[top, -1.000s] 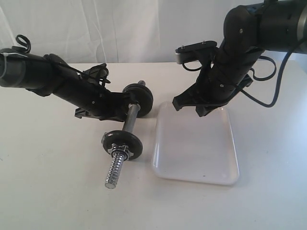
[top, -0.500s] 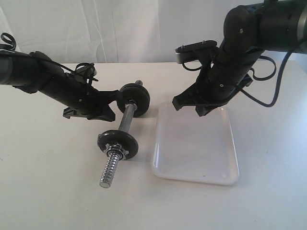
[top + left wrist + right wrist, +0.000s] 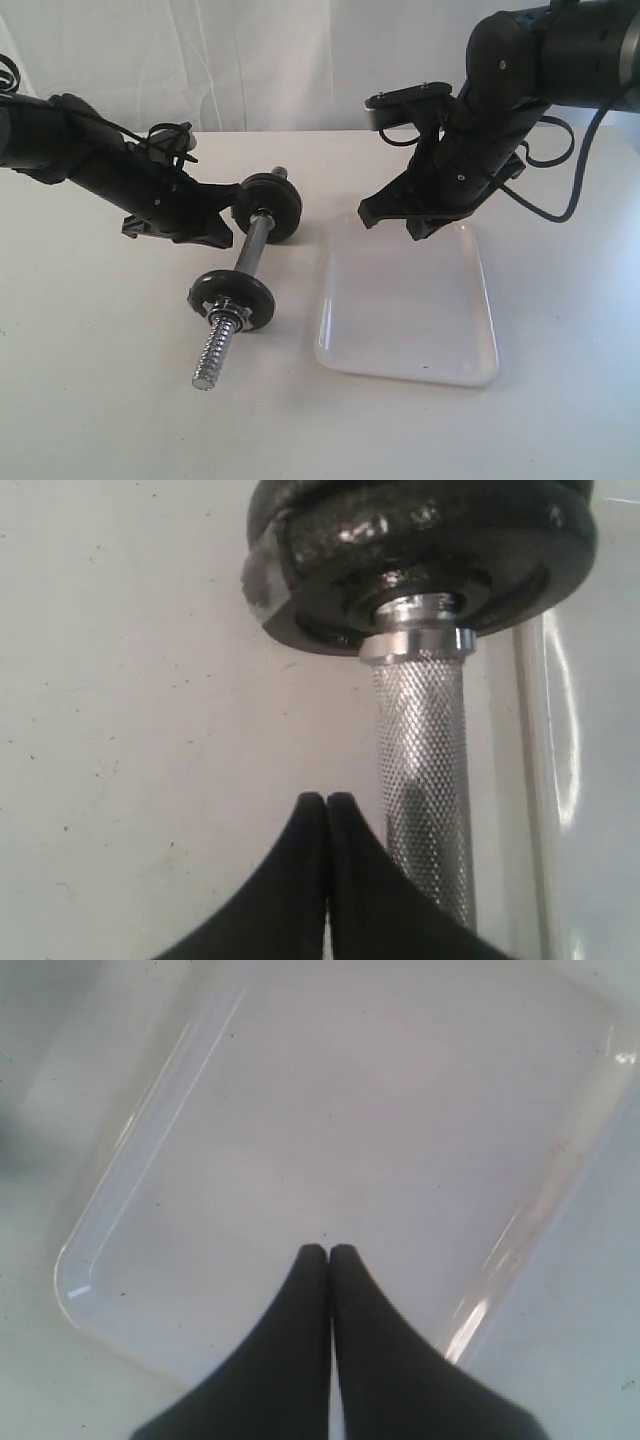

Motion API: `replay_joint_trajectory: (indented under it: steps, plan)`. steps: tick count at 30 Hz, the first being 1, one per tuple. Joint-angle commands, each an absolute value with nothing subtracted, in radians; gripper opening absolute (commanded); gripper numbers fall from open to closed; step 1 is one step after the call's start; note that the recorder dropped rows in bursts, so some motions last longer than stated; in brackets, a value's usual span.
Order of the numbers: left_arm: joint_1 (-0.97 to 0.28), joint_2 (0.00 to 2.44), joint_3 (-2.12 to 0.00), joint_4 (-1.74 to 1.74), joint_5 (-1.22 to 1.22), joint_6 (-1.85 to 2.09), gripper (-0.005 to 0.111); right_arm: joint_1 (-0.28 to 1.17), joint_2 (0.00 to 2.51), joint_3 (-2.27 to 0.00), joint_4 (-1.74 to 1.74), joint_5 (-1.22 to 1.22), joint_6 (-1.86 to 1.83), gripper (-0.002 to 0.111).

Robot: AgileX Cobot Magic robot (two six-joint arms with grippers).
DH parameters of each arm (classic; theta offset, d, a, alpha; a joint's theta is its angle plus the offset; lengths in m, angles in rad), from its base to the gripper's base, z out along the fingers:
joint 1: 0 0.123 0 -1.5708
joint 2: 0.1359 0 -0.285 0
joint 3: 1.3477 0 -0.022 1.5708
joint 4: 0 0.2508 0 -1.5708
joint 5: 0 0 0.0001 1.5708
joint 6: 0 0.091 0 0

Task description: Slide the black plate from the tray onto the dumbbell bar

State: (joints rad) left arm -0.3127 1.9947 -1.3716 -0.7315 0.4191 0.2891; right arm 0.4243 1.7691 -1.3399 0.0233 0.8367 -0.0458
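Showing dumbbell bar (image 3: pixel 420 770) knurling, left wrist only, left tool (image 3: pixel 326 800) pinched together

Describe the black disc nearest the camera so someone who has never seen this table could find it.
Start at the white tray; left of it, in the exterior view, lies a chrome dumbbell bar with black weights at two spots. The one meant is the near disc, toward the camera. Unlike the far weight, it has a chrome nut against it and bare thread beyond.
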Motion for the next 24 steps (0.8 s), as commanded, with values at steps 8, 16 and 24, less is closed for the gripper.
replay_joint_trajectory:
  steps: [8,16,24]
  plan:
    - [-0.311,1.982,-1.299,-0.728,0.401,0.291,0.0,0.418,1.759,-1.336,0.026,0.832,-0.047,0.0]
    - [-0.315,1.982,-1.299,-0.731,0.417,0.317,0.0,0.418,1.759,-1.336,0.026,0.832,-0.047,0.0]
    - [-0.315,1.982,-1.299,-0.742,0.416,0.317,0.0,0.418,1.759,-1.336,0.026,0.832,-0.047,0.0]
